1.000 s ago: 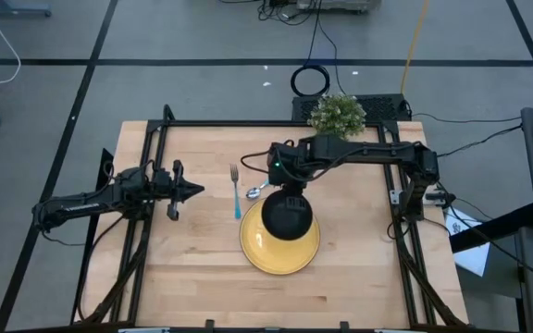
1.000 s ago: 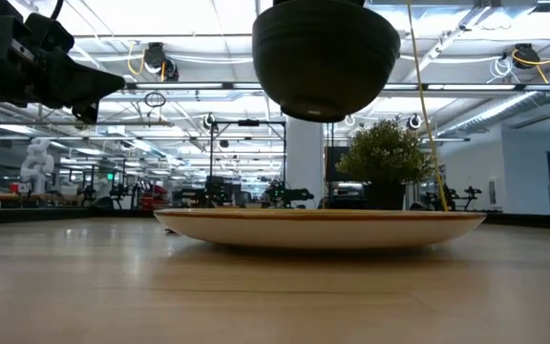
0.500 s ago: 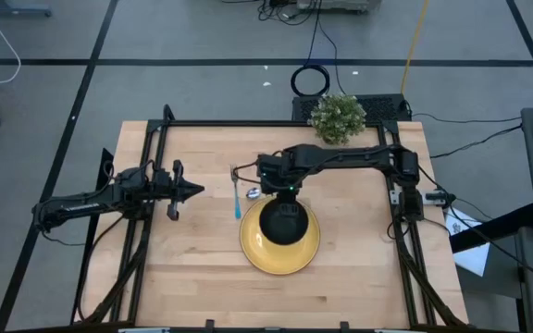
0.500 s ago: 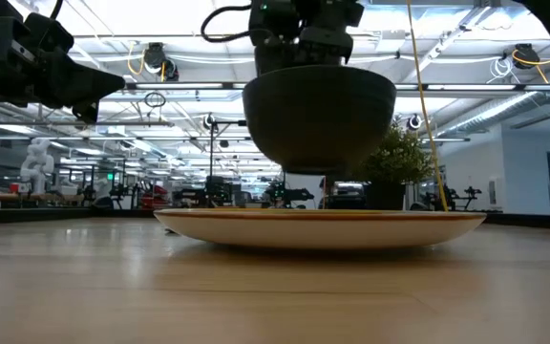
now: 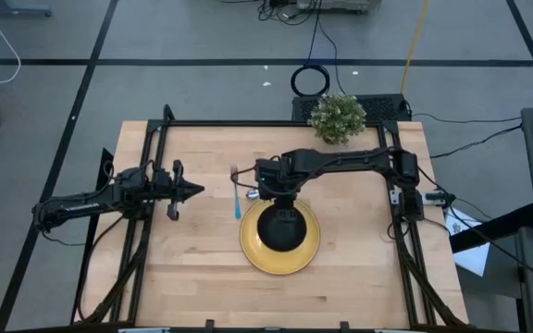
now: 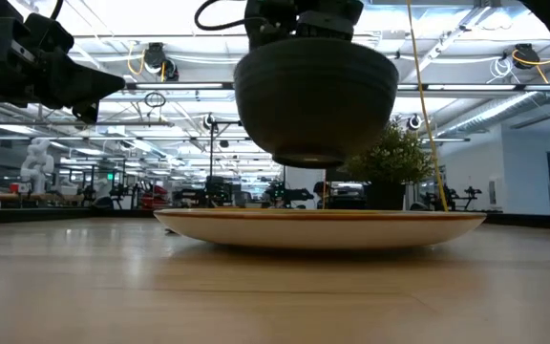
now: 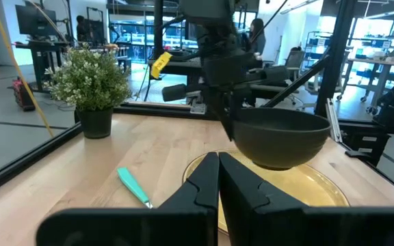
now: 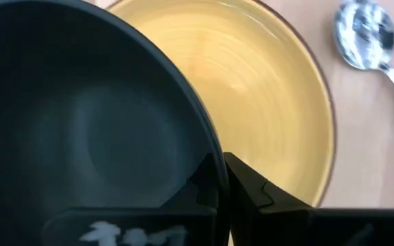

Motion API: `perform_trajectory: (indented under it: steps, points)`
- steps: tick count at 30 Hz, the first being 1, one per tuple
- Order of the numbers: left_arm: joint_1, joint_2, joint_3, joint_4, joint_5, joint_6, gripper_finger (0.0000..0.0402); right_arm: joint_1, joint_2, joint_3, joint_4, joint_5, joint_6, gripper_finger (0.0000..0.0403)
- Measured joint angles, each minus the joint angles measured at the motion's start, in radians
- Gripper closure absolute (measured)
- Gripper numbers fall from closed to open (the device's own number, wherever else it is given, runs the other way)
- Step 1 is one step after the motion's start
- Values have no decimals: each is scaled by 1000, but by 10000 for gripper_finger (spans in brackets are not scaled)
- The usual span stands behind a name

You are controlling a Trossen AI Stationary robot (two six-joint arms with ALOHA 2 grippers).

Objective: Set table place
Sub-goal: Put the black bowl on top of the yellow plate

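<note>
- The right gripper [image 8: 221, 179] is clamped on the rim of a small black bowl [image 6: 315, 94], one finger inside and one outside, and holds it in the air above the yellow plate [image 5: 305, 256].
- From table height a clear gap shows between the bowl's foot and the plate [image 6: 323, 227]; the bowl is not resting on anything.
- The likeliest fault, as I judge it: the grip is a thin pinch on one edge, so the bowl can swing or tip. If it is let go from this height it may land hard, rock, or slide off centre.
- A second risk is lowering off centre. From above, the bowl [image 5: 281, 228] sits roughly over the plate's centre, but if it drifts its foot could come down on the sloping rim and tilt.
- A third: the blue-handled spoon [image 5: 241, 198] and the fork [image 5: 234, 175] lie just beside the plate on its left, near the right arm's wrist; a low sideways move could knock them.
- Containers: the bowl's inside [image 8: 81, 143] is bare, and the plate [image 8: 272, 102] shows nothing on its visible yellow surface.
- The left gripper [image 5: 195, 190] waits with fingers closed and nothing held, over the wooden table [image 5: 359, 296] well to the plate's left.
- A potted plant [image 5: 337, 117] stands at the far edge.
</note>
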Motion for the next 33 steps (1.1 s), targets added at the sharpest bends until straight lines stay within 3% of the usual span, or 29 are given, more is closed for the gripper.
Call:
perform_trajectory:
  steps: [33]
  points:
    - [0,0,0,0,0,-5,385,50,2,0,6,39,2,403]
